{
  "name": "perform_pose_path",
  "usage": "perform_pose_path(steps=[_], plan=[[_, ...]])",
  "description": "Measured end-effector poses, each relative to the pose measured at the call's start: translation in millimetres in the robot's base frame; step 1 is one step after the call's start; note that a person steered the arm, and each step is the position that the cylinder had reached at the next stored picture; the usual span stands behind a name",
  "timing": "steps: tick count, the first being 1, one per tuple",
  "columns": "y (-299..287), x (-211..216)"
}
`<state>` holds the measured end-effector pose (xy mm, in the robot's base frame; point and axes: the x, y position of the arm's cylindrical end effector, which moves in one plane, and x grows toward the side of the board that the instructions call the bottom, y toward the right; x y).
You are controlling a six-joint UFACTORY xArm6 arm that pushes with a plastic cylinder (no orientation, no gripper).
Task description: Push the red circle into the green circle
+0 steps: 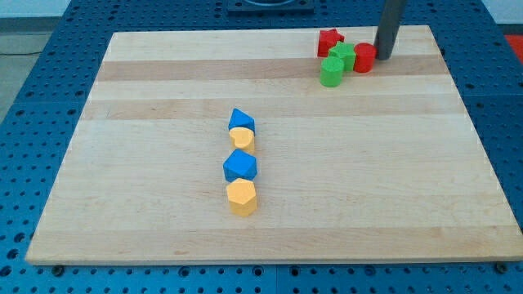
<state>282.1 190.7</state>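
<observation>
The red circle point(364, 58) lies near the view's top right, touching a green star-like block point(343, 55) on its left. The green circle point(331, 72) sits just below and left of that green block, close to the red circle but apart from it. A red star point(329, 41) lies above the green blocks. My tip point(382, 56) stands right against the red circle's right side.
A wooden board point(163, 204) on a blue perforated table carries a column of blocks in the middle: a blue block point(242, 121), a yellow block point(242, 138), a blue block point(240, 166) and a yellow hexagon-like block point(242, 197).
</observation>
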Motion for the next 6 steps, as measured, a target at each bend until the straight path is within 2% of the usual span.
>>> perform_pose_path(steps=[1,3,6], plan=[[-5.4,18.1],[-61.8,20.2],[-75.2,82.0]])
